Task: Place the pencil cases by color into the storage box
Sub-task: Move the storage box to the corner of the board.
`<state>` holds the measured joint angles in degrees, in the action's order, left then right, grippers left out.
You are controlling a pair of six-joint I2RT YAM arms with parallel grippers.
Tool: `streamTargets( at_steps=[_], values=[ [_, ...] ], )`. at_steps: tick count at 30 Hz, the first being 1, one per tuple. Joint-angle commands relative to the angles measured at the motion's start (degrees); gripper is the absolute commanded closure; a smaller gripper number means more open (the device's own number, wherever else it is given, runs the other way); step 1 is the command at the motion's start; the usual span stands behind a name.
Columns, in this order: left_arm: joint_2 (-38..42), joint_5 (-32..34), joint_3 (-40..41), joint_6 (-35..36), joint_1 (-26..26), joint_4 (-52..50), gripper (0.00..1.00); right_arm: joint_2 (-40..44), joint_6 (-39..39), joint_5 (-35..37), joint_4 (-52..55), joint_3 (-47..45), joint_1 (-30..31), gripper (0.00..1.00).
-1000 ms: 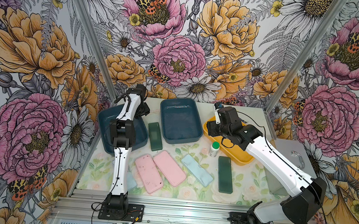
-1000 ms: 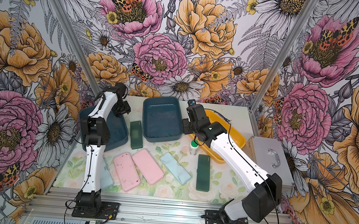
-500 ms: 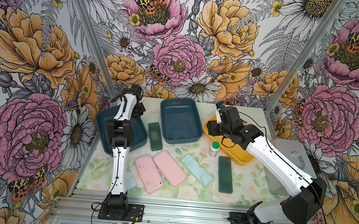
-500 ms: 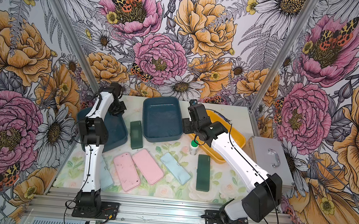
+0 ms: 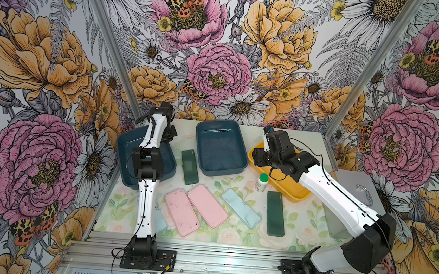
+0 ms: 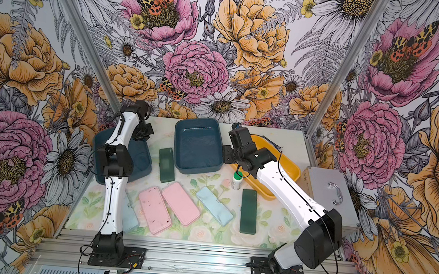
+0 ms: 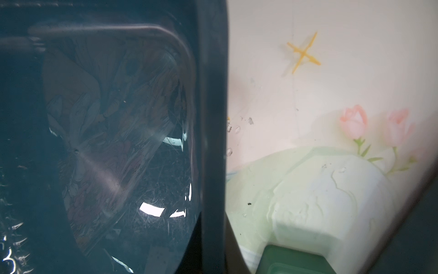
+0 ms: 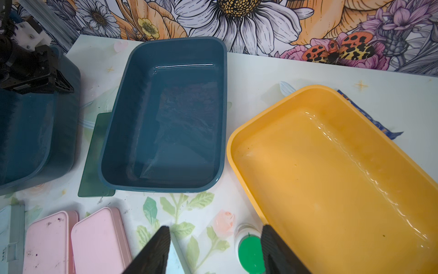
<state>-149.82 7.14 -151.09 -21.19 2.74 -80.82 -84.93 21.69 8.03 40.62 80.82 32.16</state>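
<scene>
Two pink pencil cases [image 5: 182, 211] [image 5: 207, 205], a light blue one [image 5: 240, 208] and a dark green one [image 5: 275, 213] lie along the table's front. A second light blue case [image 5: 161, 219] is half hidden behind my left arm. Another dark green case [image 5: 189, 166] [image 7: 291, 261] lies between the two dark blue storage boxes [image 5: 124, 156] [image 5: 198, 152]. My left gripper [image 5: 171, 136] [image 7: 213, 261] is shut on the left box's far right wall [image 7: 211, 118]. My right gripper [image 5: 260, 157] [image 8: 215, 227] hangs open and holds nothing, by the yellow box [image 5: 289, 188] [image 8: 331, 178].
A small white bottle with a green cap [image 5: 262, 181] [image 8: 251, 253] stands at the yellow box's front corner, just inside my right gripper's finger. A grey metal case [image 5: 352, 190] sits at the right edge. A blue wrapper [image 8: 369, 116] lies behind the yellow box.
My left gripper's jaws have closed onto the wall of the left blue box. The right arm has hardly moved.
</scene>
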Motion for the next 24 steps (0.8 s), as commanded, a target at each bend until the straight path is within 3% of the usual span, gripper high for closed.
streamTargets(
  at_steps=[1,24],
  values=[
    [-1.4,0.3,-1.6,2.5,-1.4,1.9,0.99,-0.7,1.8,-0.8,0.3,-0.2,-0.8,0.36],
    [-1.0,11.6,-7.8,8.2,-9.1,2.8,0.92,0.1,1.1,-5.8,0.7,-3.5,-4.9,0.37]
  ],
)
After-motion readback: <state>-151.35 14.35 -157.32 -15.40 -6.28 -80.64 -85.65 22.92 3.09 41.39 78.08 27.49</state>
